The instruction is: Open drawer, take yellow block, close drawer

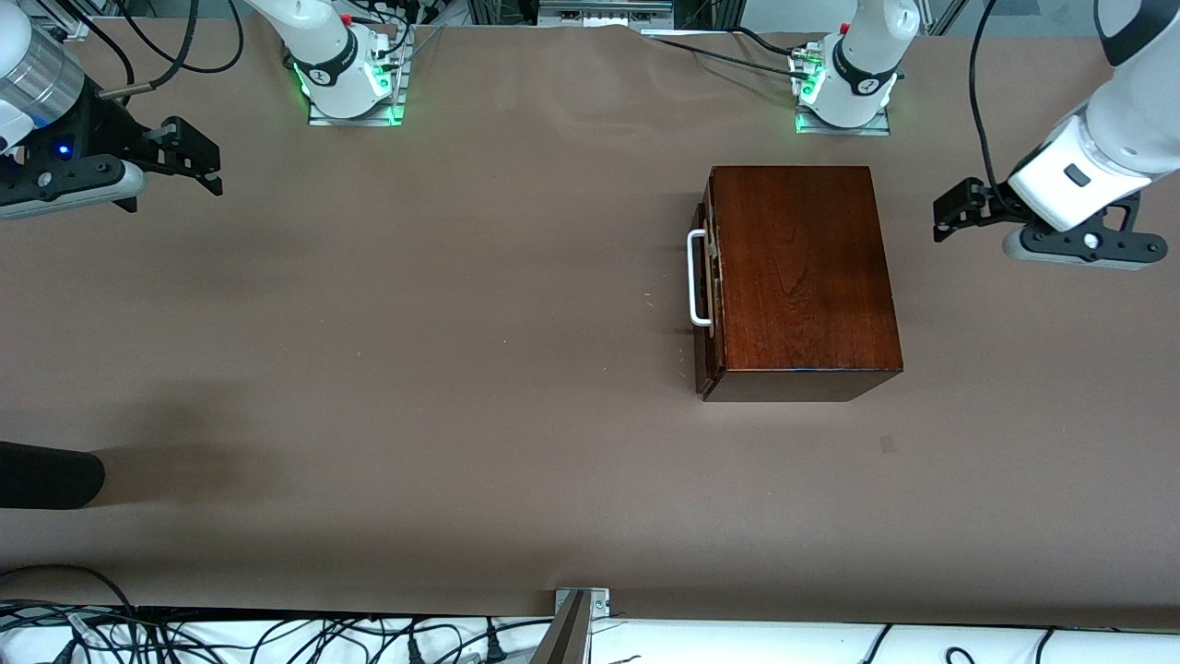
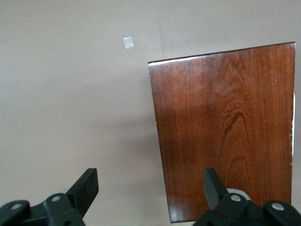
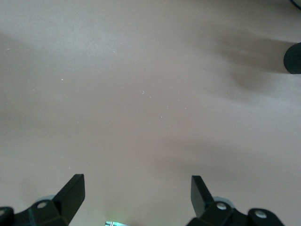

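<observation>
The dark reddish-brown wooden box [image 1: 802,277] stands on the table toward the left arm's end. Its drawer [image 1: 708,288] faces the right arm's end, sits pushed in, and carries a white bar handle [image 1: 697,278]. The yellow block is hidden. My left gripper [image 1: 942,219] hangs open in the air beside the box, on the side away from the handle. In the left wrist view this gripper [image 2: 149,186] shows the box top [image 2: 225,122] past one finger. My right gripper [image 1: 214,171] hangs open over bare table at the right arm's end, and nothing lies between its fingers [image 3: 75,190].
A dark rounded object [image 1: 46,475] juts in at the right arm's end, nearer to the front camera, and also shows in the right wrist view [image 3: 292,57]. A small pale patch [image 1: 887,444] marks the table covering near the box. A metal bracket [image 1: 581,604] sits at the table's near edge.
</observation>
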Motion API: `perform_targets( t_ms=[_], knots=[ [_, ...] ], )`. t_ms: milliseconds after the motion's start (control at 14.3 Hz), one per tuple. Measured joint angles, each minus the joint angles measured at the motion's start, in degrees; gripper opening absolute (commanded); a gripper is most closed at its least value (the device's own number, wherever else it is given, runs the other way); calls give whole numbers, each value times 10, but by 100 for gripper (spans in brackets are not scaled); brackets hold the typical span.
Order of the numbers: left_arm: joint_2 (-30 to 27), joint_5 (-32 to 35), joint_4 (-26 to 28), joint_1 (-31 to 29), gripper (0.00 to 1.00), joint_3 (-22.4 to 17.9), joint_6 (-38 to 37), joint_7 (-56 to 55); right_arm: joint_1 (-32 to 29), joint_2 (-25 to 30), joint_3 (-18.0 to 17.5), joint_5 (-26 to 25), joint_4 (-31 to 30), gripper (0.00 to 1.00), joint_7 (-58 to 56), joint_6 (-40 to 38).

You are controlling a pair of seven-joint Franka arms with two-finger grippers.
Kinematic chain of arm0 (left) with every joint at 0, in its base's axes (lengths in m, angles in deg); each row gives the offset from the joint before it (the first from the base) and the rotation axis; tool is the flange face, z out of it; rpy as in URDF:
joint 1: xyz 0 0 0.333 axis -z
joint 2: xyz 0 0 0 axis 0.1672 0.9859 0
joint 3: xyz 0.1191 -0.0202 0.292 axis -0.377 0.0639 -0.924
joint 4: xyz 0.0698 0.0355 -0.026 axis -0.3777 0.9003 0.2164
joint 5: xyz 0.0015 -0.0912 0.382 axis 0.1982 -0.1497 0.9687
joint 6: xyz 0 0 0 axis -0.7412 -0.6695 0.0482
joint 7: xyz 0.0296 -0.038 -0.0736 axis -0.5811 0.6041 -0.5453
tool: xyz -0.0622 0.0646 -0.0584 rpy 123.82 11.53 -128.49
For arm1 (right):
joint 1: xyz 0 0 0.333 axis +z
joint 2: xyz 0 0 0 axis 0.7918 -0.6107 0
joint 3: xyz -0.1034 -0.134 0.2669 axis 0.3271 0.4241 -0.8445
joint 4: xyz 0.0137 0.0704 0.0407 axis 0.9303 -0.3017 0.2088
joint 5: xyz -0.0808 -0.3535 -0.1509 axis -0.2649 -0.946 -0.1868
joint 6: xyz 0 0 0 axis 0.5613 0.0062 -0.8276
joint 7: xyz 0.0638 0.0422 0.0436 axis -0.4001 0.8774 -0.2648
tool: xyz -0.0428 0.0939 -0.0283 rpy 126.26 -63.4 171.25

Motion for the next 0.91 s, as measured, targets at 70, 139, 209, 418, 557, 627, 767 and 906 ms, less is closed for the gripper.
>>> perform_targets(
  t_ms=[70, 139, 209, 418, 557, 627, 767, 906],
  knots=[
    [1, 0, -1, 4, 100, 2, -3, 0, 0, 0, 0, 0, 0, 100, 0, 0],
    [3, 0, -1, 9, 100, 3, -5, 0, 0, 0, -1, 0, 0, 100, 0, 0],
    [6, -1, -1, 17, 100, 3, -7, 0, 0, 0, -1, 0, 0, 100, 0, 0],
    [27, -2, -3, 73, 100, 5, 3, -54, 0, 0, -2, 0, 0, 100, 0, 0],
    [53, -1, -9, 130, 100, 6, 33, -117, 0, 0, -2, 0, 0, 100, 0, 0],
    [68, -1, -10, 157, 100, 6, 53, -142, 0, 0, -2, 0, 0, 100, 0, 0],
    [95, -1, -13, 200, 100, 7, 93, -185, 0, 0, -2, 0, 0, 100, 0, 0],
    [121, -1, -13, 227, 100, 7, 123, -216, 0, 0, -2, 0, 0, 100, 0, 0]
  ],
)
